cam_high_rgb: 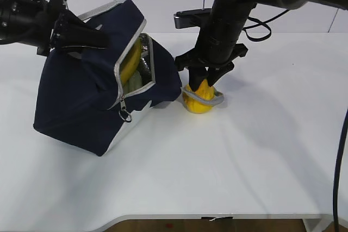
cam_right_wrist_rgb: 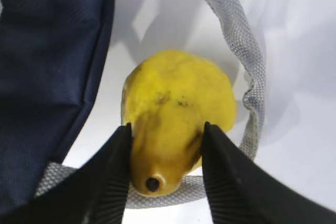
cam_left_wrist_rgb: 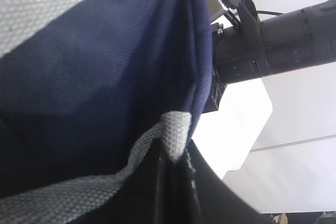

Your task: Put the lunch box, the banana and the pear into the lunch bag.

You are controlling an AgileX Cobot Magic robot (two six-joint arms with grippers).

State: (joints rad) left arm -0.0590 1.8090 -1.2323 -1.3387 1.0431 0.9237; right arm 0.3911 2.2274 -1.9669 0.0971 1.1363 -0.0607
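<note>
The navy lunch bag (cam_high_rgb: 81,101) stands tilted on the white table, its zipper mouth open towards the right. The banana (cam_high_rgb: 129,63) shows inside the opening, with a pale green bit of the lunch box (cam_high_rgb: 136,81) below it. My left gripper (cam_high_rgb: 81,39) is shut on the bag's grey webbing handle (cam_left_wrist_rgb: 173,135) and holds the bag's top up. The pear (cam_high_rgb: 200,97) sits on the table right of the bag, inside a loop of the other grey handle (cam_right_wrist_rgb: 247,77). My right gripper (cam_right_wrist_rgb: 165,145) is closing on the pear (cam_right_wrist_rgb: 176,114), fingers on both sides.
The grey ring pull of the zipper (cam_high_rgb: 125,115) hangs at the bag's lower front. The white table stretches to the right and front of the pear. The table's front edge (cam_high_rgb: 217,217) runs along the bottom of the exterior view.
</note>
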